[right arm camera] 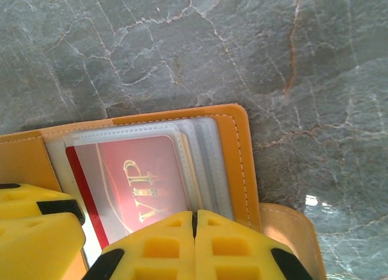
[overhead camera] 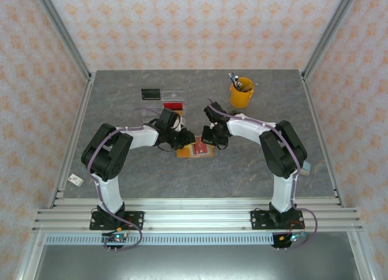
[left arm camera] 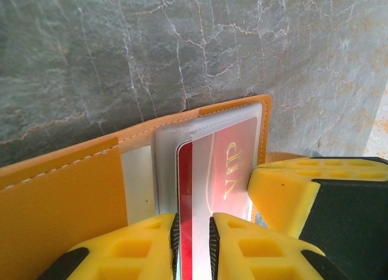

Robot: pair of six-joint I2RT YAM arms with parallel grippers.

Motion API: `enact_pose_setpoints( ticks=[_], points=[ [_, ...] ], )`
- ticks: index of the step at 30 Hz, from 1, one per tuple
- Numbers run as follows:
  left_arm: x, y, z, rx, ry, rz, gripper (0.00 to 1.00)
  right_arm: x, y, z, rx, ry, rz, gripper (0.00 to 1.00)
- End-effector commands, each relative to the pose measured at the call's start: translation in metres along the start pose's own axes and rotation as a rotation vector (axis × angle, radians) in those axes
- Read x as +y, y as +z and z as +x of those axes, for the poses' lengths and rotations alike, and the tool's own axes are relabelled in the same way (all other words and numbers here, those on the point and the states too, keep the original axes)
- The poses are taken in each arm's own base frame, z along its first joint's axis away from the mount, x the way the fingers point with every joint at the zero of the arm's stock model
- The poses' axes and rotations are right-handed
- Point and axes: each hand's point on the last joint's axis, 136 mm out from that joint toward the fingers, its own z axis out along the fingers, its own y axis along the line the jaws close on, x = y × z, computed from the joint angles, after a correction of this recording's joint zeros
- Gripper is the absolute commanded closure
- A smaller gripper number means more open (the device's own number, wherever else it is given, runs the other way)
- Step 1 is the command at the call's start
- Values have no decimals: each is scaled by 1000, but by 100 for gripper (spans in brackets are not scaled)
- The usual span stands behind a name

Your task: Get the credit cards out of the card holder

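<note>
Now my left gripper point(left arm camera: 193, 243) is part open around the edge of the red card point(left arm camera: 221, 171) inside the open card holder point(overhead camera: 195, 150) mid-table; my right gripper point(right arm camera: 194, 222), jaws together, presses the holder's edge beside it.

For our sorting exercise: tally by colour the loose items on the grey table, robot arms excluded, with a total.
Orange: 2, the card holder and the pen cup
Red: 2, the VIP card and a card in the clear tray
Black: 1, a flat card
White: 1, a small tag
Pale blue: 1, a small item near the right edge
Total: 7
</note>
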Motion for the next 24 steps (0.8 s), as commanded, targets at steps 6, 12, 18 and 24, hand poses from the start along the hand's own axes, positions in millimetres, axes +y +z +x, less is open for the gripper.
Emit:
enact_pose_setpoints(
  ticks=[6,12,18,24],
  points=[
    [14,10,7,25,-11,-19,77,-14,21,21,85,0,4,96],
    [14,10,7,23,-9,-20,78,-10,24,25,106,-4,-25,96],
    [26,3,4,-1,2,-106,77,-18,24,23,95,4,22,96],
    [29,1,5,15,23,-145,78,-20,24,23,96,9,32,96]
  ],
)
